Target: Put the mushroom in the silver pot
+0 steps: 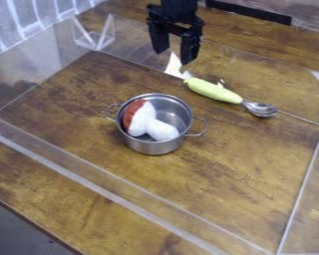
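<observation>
Red and white, the mushroom [151, 121] lies inside the silver pot [153, 142], toward the left side of its interior, with the red cap at the upper left and the thick white stem reaching down and to the right across the bottom. The pot stands upright around the middle of the brown wooden table [242, 164], its shiny wall catching the light, and a small loop handle sticks out at each side of the rim.

Above and to the right of the pot, nearer the table's far edge, lies the spoon [215, 92]. Its yellow-green handle points toward the upper left, and its metal bowl points to the right, toward the table's right edge. The spoon and the pot are apart.

The black gripper [174, 55] is at the top of the view, past the pot and near the upper end of the spoon's handle. It is released, its jaws spread wide, and it is well apart from the mushroom. A small white thing [174, 67] shows just below it, too small to make out. Clear panels run along the sides of the table.
</observation>
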Robot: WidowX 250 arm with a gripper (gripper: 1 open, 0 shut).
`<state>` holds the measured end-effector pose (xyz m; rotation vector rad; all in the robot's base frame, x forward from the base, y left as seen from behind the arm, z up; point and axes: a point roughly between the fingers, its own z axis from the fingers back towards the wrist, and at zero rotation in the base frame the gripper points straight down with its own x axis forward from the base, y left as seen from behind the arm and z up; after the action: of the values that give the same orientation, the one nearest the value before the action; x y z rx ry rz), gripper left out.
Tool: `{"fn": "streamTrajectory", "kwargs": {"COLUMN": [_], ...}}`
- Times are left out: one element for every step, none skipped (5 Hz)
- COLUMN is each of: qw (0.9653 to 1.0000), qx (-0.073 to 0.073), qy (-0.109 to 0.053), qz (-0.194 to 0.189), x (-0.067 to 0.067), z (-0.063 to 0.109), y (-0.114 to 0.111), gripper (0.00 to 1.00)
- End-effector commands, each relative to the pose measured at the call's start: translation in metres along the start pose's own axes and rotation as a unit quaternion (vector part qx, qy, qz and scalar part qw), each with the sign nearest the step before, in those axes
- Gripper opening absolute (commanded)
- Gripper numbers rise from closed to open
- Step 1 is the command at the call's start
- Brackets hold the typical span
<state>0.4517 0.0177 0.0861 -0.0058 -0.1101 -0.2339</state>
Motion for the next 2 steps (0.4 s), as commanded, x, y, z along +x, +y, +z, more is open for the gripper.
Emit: {"fn": "streamTrajectory", "kwargs": {"qw": [0.9974, 0.9971], "qx": [0.025, 0.032], "qy": [-0.067, -0.068], "qz": [0.004, 0.01], "x": [0.0124, 0.0159], "z": [0.0662, 0.0723], "y": [-0.0131, -0.0157], "gripper": [1.0, 1.0]}}
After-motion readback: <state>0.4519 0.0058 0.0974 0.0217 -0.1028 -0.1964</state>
